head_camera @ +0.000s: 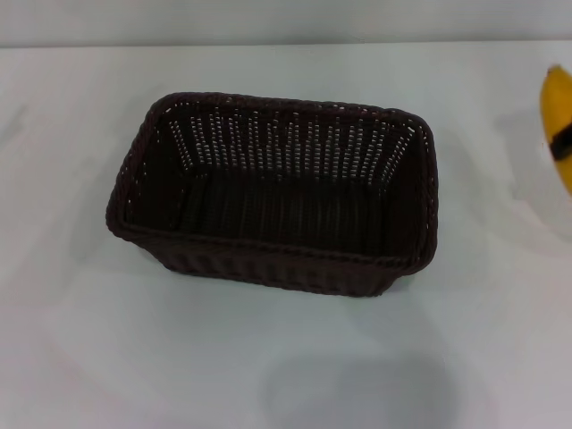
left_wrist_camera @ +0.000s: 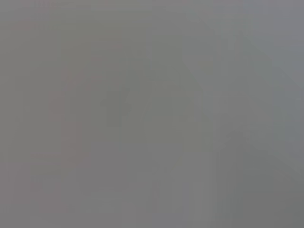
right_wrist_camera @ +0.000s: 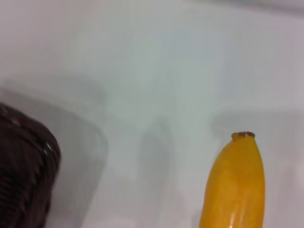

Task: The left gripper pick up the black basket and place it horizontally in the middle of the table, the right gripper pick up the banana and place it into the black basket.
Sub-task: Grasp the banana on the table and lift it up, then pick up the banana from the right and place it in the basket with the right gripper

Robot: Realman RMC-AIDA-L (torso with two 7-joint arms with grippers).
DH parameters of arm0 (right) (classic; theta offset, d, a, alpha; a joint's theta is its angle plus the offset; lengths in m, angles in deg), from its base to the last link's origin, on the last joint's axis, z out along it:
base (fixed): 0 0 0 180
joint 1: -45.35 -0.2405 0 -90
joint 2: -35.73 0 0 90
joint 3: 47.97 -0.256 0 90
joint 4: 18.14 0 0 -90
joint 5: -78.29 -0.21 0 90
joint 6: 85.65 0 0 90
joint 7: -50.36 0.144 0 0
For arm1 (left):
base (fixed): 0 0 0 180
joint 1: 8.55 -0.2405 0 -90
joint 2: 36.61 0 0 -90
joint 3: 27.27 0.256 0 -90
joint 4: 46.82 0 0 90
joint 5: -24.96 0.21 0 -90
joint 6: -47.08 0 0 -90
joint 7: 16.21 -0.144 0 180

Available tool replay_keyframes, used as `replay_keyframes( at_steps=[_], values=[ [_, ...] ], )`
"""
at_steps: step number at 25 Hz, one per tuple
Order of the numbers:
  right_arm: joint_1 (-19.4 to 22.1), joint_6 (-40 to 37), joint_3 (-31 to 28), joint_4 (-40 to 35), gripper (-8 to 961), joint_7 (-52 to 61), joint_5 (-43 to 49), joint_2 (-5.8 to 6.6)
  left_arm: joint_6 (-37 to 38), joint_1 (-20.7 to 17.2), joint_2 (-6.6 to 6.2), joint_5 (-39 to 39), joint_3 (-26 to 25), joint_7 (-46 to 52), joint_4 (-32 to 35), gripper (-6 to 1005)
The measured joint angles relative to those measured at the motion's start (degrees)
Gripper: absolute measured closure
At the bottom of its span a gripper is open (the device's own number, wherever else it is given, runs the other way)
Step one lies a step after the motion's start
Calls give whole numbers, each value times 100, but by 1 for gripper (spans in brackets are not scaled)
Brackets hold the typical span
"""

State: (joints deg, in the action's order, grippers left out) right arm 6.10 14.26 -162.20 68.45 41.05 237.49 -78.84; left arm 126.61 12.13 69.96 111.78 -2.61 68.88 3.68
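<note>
The black basket stands upright and empty in the middle of the white table, its long side across my view. At the far right edge of the head view the yellow banana hangs a little above the table, its shadow apart from it. A black finger of my right gripper crosses it, so the gripper is shut on it. In the right wrist view the banana fills the foreground, tip outward, with a corner of the basket off to the side. My left gripper is out of view; the left wrist view is plain grey.
Bare white tabletop surrounds the basket on all sides, with a wide strip between the basket and the banana. The table's far edge meets a pale wall.
</note>
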Motion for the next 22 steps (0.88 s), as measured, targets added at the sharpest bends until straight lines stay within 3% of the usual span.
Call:
replay_keyframes(
  at_steps=[5,10,18,22],
  values=[
    [-80,80,-171,861,450,-317,-781,0,-6,19,61,20,-1,36,20,105],
    [-337,-95,-88,1044,444,-609,-1737,-47,-18,24,121,46,8,32,24,105],
    [-517,-830,468,782,435,-1263,-3224,-72,-15,-42,222,-30,-128,13,29,105],
    [-508,-1132,490,-6,431,-2093,-4387,-72,13,-117,251,-33,-169,27,115,105]
  ],
)
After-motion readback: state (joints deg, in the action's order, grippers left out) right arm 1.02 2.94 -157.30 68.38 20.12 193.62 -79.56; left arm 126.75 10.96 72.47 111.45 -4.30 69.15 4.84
